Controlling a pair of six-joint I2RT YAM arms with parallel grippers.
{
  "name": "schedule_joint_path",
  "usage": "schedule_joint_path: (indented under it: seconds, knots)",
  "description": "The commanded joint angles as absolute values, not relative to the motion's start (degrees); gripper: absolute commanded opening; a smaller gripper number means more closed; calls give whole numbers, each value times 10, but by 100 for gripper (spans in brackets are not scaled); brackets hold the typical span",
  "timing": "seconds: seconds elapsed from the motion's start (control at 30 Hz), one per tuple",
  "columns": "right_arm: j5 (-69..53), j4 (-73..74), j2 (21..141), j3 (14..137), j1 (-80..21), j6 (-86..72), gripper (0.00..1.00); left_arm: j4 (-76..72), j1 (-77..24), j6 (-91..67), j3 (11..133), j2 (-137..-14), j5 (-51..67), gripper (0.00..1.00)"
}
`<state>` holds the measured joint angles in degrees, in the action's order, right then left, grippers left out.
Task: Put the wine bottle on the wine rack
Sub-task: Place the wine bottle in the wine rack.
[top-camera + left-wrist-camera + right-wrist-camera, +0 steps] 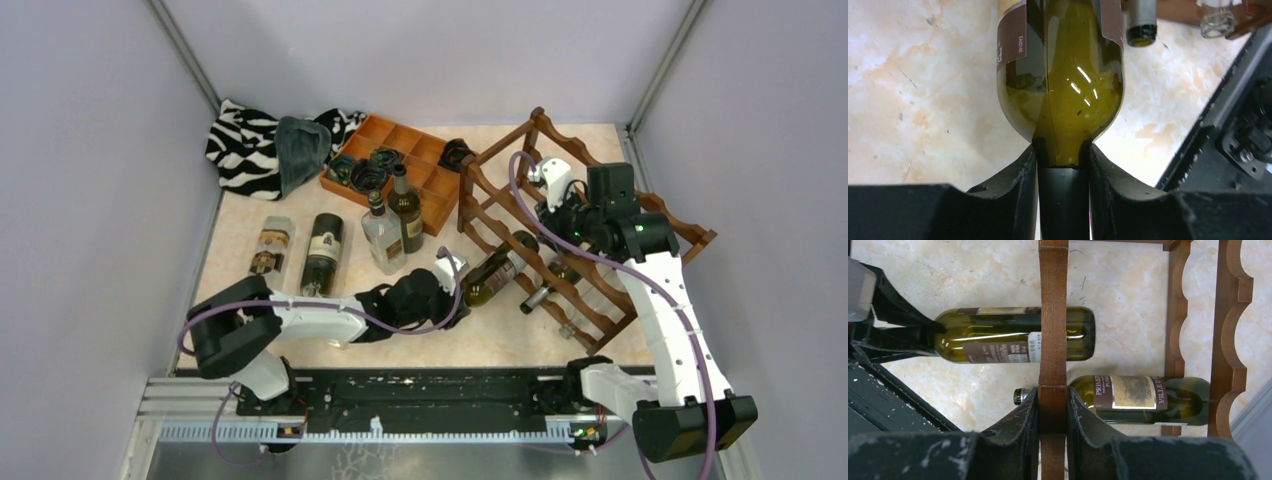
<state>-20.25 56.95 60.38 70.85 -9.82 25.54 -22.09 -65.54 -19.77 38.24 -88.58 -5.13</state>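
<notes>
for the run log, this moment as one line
left fingers: shut on wine bottle neck | right fingers: shut on wine rack rail

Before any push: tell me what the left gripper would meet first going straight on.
The left gripper grips the wine bottle by the neck, so it leads. Its base lies past the rail the right gripper clamps; next probably comes the further rail of the wine rack; depth unclear.

Marbled table: bottles, tray, rack, perhaps cloths.
</notes>
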Motion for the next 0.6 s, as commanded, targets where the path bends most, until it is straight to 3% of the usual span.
schedule_joint_path:
  seconds: [0.0, 0.57]
  knots:
    - [-279, 534, 577, 719, -101, 242, 0, -358, -659, -166, 440, -917, -95, 0]
    - [-295, 532, 570, 714, -101, 242, 0, -389, -658, -91, 592, -1085, -121, 0]
